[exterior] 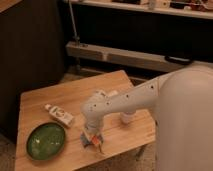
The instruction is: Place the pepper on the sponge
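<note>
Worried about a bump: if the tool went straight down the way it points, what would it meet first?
Probably the pepper, just under the tool beside the sponge; depth is unclear, so it could be the sponge.

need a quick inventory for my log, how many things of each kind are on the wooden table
green plate: 1
white labelled packet: 1
blue-grey sponge: 1
orange-red pepper: 1
pale object, half hidden behind the arm: 1
total: 5 that can be made out
The gripper is low over the sponge and pepper, near the table front edge.
</note>
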{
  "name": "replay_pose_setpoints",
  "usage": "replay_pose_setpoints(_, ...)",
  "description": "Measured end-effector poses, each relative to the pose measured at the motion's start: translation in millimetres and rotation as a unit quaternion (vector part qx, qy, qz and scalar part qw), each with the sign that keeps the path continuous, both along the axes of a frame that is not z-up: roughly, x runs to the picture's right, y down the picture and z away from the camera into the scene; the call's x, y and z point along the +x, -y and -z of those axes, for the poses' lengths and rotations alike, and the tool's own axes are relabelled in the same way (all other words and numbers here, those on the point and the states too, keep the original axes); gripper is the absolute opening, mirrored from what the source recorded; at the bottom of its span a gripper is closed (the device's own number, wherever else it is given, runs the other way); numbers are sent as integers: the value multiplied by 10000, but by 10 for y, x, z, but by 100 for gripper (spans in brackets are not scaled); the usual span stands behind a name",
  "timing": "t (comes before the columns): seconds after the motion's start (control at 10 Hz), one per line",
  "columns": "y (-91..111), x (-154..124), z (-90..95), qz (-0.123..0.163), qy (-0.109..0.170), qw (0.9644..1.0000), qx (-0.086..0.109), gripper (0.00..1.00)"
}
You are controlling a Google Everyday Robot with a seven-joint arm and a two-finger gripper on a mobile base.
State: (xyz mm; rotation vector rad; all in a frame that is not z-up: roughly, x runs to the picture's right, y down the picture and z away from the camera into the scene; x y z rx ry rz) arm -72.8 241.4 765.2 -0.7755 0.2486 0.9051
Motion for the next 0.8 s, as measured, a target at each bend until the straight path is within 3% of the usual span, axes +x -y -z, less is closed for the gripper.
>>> replay_pose_setpoints(0.5,105,-48,-84,-88,-46,9999,113,80)
replay_pose_setpoints(0.8,326,-66,36,-229,-59,9992,336,80)
